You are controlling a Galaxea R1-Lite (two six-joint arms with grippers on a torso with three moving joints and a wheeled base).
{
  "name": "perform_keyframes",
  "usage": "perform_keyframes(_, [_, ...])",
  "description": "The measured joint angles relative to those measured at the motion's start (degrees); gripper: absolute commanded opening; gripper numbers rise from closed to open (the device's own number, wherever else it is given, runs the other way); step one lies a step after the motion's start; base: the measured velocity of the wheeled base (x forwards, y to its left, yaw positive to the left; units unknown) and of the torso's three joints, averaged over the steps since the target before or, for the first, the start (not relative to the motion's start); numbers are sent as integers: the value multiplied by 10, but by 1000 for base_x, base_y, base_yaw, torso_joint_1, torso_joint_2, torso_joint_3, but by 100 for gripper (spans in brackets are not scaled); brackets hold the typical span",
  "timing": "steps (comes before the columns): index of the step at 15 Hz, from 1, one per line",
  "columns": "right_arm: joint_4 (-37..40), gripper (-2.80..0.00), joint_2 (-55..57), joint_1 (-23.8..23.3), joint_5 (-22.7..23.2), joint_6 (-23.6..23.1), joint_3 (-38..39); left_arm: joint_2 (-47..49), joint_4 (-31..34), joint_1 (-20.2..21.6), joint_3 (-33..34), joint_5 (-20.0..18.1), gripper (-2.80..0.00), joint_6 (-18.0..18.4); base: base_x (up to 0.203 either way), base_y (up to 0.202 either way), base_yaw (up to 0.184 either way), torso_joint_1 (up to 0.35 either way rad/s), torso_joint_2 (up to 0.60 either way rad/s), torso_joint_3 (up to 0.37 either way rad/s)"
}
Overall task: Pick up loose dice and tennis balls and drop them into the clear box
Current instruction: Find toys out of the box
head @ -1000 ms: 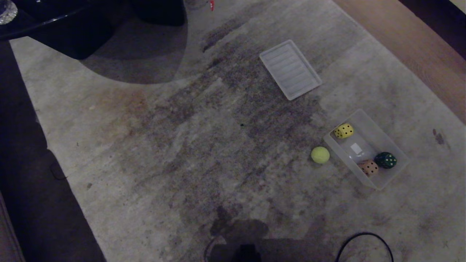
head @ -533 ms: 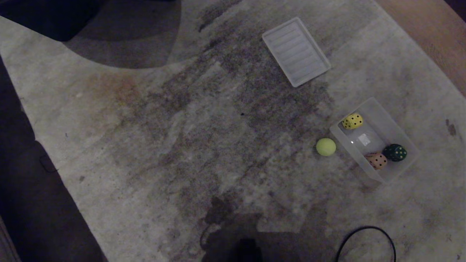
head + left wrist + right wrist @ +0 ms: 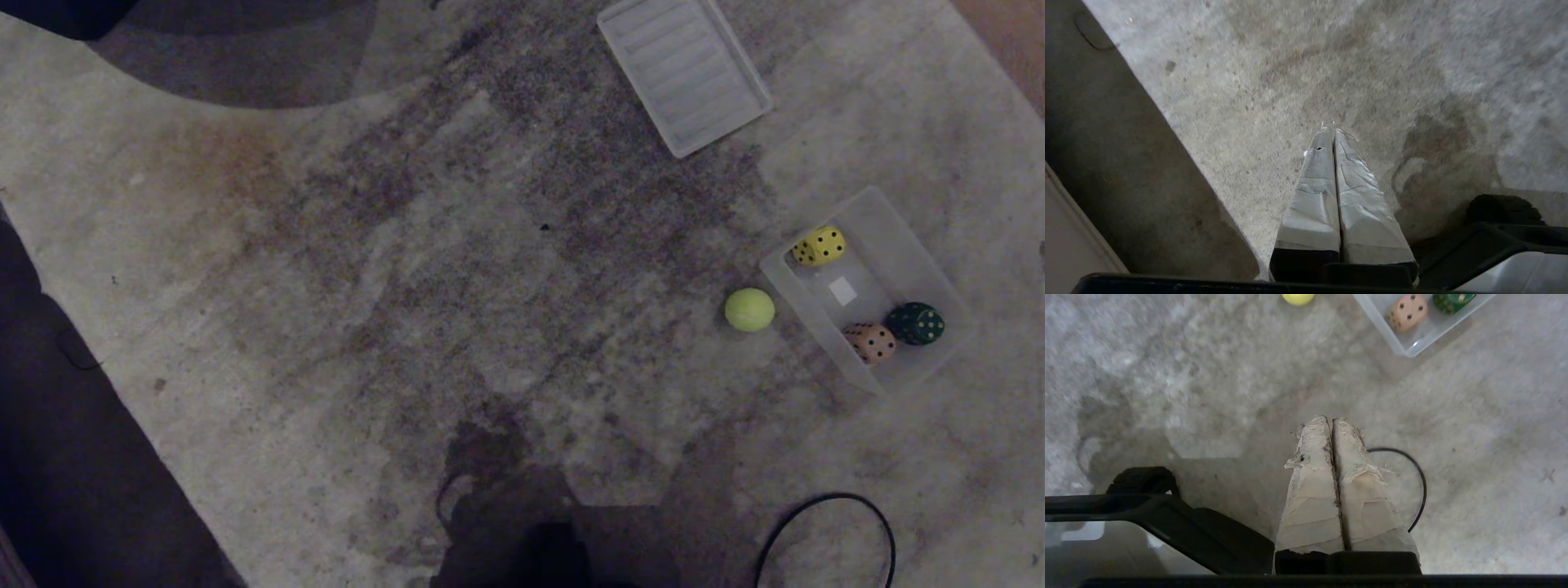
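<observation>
Head view: stained pale carpet fills most of the frame, neither of my arms showing. Clear box sits at the right edge, mid-height, set diagonally. Inside it: yellow die at the upper-left end, pinkish-brown die and dark green die side by side, just about touching, at the lower-right end, small white label on the box floor between the two groups. One tennis ball loose on the carpet just left of the box, near its long wall; contact with the wall unclear. Flat ribbed panel lies at upper right, well apart from the box. Black cable loop at lower right. Left wrist view: my left gripper has both taped fingers pressed flat together, nothing between them, tips over bare carpet near its dark border. Right wrist view: my right gripper likewise closed tight and empty, fingers together over the carpet; the cable loop curves just beside them, while the tennis ball, the pinkish-brown die and the dark green die in the box corner sit along the top edge of that frame, well apart from my fingertips.
</observation>
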Motion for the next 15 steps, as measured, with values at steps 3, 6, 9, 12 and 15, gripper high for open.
perform_keyframes(3, [0,-280,0,0,1,-1,0,0,0,0,0,0,-280,0,0,0,0,5,5,-98])
perform_keyframes(6, [0,-280,0,0,4,-10,0,0,0,0,0,-2,-280,4,0,0,0,2,3,-10])
perform_keyframes(9, [0,-280,0,0,9,-23,0,0,0,0,0,-2,-280,10,0,0,0,0,0,0])
perform_keyframes(12, [5,-280,0,0,4,-20,-1,0,0,0,0,1,-280,6,0,0,0,0,0,0])
perform_keyframes(15, [27,-280,4,-4,0,-20,-29,0,1,0,0,3,-280,-1,0,0,0,0,0,0])
